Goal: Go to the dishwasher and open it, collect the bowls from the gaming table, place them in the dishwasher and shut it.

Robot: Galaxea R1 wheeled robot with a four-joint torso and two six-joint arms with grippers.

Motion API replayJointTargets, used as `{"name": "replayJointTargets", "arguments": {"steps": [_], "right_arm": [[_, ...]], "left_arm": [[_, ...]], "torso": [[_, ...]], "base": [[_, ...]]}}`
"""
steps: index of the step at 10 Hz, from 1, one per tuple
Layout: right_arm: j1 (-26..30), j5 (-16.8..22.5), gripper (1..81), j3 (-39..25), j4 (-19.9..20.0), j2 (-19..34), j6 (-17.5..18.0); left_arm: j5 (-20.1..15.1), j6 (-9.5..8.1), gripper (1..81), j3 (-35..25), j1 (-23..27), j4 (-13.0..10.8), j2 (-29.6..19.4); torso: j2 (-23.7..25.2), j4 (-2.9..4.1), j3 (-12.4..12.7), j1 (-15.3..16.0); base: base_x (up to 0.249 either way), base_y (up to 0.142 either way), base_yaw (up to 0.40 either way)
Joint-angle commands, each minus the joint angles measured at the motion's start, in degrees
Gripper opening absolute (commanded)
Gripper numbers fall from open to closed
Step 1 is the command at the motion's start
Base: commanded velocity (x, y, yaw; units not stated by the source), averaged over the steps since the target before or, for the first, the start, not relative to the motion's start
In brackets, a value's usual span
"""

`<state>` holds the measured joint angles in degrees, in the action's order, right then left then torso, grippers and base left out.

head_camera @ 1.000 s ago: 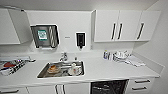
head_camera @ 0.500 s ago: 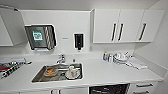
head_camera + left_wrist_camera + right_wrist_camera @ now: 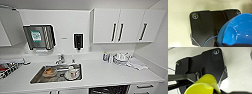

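The dishwasher [image 3: 107,89] is under the white counter [image 3: 107,72], right of the sink; its dark inside with wire racks shows at the head view's lower edge. In the left wrist view a bright blue bowl [image 3: 238,30] hangs close to the camera over a pale floor, with my left gripper [image 3: 220,43] shut on its rim. A yellow bowl [image 3: 204,84] shows the same way in the right wrist view, where my right gripper [image 3: 218,91] is shut on its edge.
A steel sink [image 3: 37,77] holds an orange-brown dish [image 3: 48,72] and a white mug [image 3: 72,73]. Dishes and a cloth [image 3: 136,65] lie at the counter's right end. White wall cupboards [image 3: 122,25] hang above. A dish rack [image 3: 7,68] stands at the left.
The head camera has come a little closer to the counter, so cupboards and sink look larger. Both bowls remain in the grippers.
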<state>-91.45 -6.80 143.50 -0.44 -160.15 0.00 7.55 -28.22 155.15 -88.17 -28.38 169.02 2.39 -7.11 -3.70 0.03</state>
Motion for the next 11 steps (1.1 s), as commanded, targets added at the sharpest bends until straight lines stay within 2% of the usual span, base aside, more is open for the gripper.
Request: {"name": "replayJointTargets", "arguments": {"steps": [1, 3, 8, 11], "right_arm": [[2.02, 3.02, 1.0, -0.95, -0.26, 1.3, -0.26], [2.19, 3.81, 1.0, -2.86, -0.18, 2.08, -0.18], [3.24, 3.46, 1.0, -6.84, 0.35, 5.34, 0.53], [3.51, 3.29, 1.0, -9.3, 0.7, 7.54, 0.62]], "left_arm": [[-2.01, 0.27, 1.0, -0.28, 2.52, -0.01, -0.61], [-2.01, 0.27, 1.0, -4.2, 2.52, -0.01, -2.52], [-2.01, 0.27, 1.0, -17.86, 2.7, -0.36, -11.07], [-2.01, 0.27, 1.0, -19.8, 2.53, -0.45, -13.44]], "torso": [[0.0, 0.0, 0.0, 0.0], [0.0, 0.0, 0.0, -0.02], [0.0, 0.0, 0.0, -0.02], [0.0, 0.0, 0.0, -0.02]], "base": [[0.0, 0.0, 0.0], [0.0, 0.0, 0.0], [0.0, 0.0, 0.0], [0.0, 0.0, 0.0]]}}
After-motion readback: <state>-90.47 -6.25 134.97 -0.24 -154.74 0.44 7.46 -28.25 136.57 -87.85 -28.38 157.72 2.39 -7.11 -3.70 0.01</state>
